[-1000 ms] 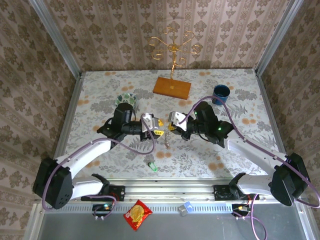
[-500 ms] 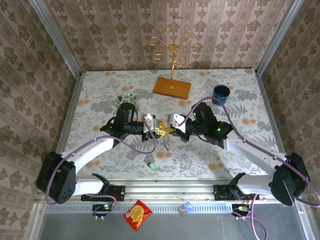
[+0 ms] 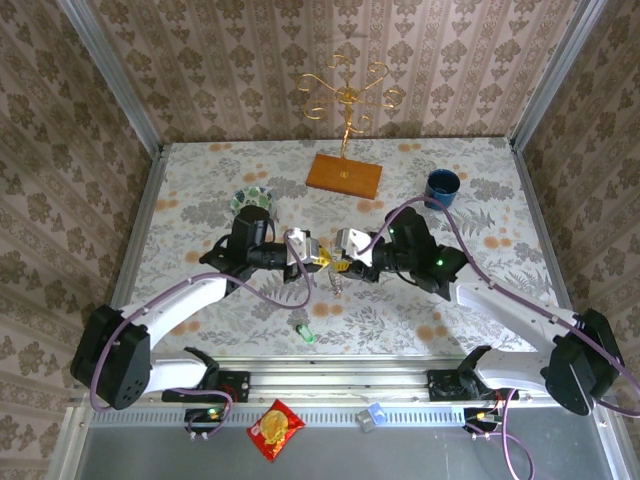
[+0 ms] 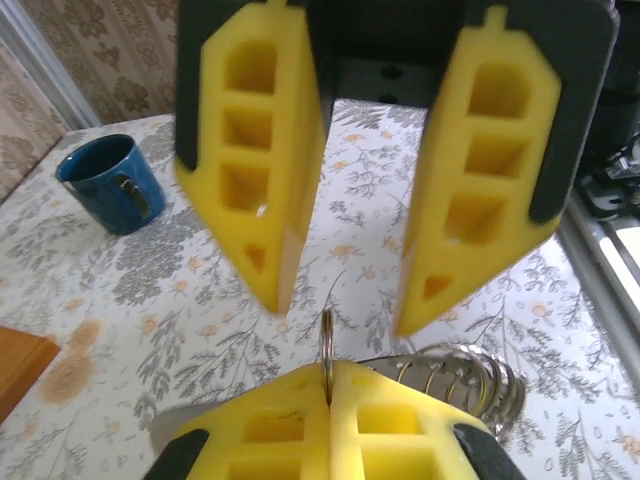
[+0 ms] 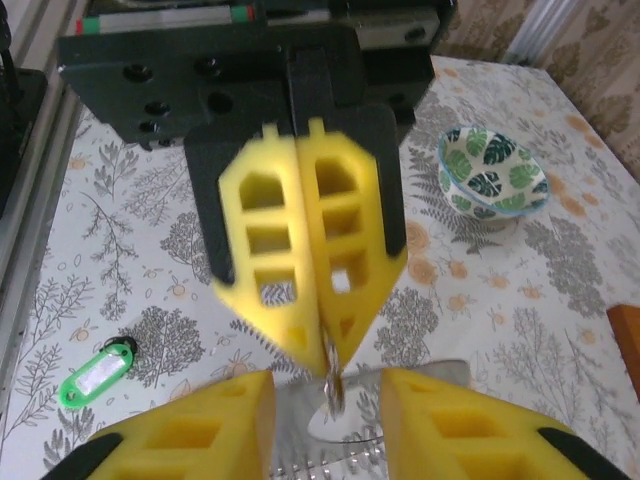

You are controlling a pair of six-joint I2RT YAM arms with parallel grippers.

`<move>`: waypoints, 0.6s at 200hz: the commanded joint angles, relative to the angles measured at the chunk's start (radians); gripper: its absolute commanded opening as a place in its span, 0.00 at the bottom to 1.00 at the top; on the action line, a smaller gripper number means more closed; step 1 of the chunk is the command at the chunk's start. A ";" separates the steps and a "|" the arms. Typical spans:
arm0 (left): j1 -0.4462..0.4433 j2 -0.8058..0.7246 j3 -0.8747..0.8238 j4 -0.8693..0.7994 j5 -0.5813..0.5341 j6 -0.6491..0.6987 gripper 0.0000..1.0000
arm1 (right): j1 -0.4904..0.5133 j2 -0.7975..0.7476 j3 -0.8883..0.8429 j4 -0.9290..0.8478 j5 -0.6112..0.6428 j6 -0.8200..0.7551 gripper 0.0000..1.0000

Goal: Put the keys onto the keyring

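Bowl (image 3: 252,199) in green and white sits in the left half of the table (image 3: 190,185), about midway between its far and near edges, just beyond the left arm's black wrist. Off the table, past its near edge, a red snack packet (image 3: 275,430) lies on the grey ledge. A green key (image 3: 306,333) tag lies flat on the table close to the near edge, slightly left of centre, apart from both grippers. Farther in from that edge, the left gripper (image 3: 318,261) reaches toward the table's middle. Its yellow fingers (image 4: 290,425) are pressed together on the thin metal hoop of the keyring (image 4: 327,340), which stands edge-on out of the seam between them. A silvery coil-like cluster (image 4: 470,375) hangs from the ring; whether it reaches the table I cannot tell. Facing the left gripper tip to tip, the right gripper (image 3: 344,262) has its yellow fingers (image 4: 250,170) spread apart, one on each side of the ring, neither touching it in the wrist views. Behind the two grippers, at the middle of the far edge, a wooden base (image 3: 343,175) carries a gold wire stand (image 3: 345,92). A blue mug (image 3: 441,186) stands near the far right corner.
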 commanded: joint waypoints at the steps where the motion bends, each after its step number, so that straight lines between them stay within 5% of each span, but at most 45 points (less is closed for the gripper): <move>1: -0.026 -0.069 -0.027 0.039 -0.082 0.087 0.00 | -0.003 -0.079 -0.042 -0.043 0.119 -0.071 0.36; 28: -0.056 -0.116 -0.050 0.037 -0.147 0.189 0.00 | 0.003 -0.126 -0.062 -0.128 0.181 -0.155 0.34; 120: -0.108 -0.151 -0.068 0.040 -0.186 0.316 0.00 | 0.053 -0.110 -0.092 0.045 0.085 -0.150 0.24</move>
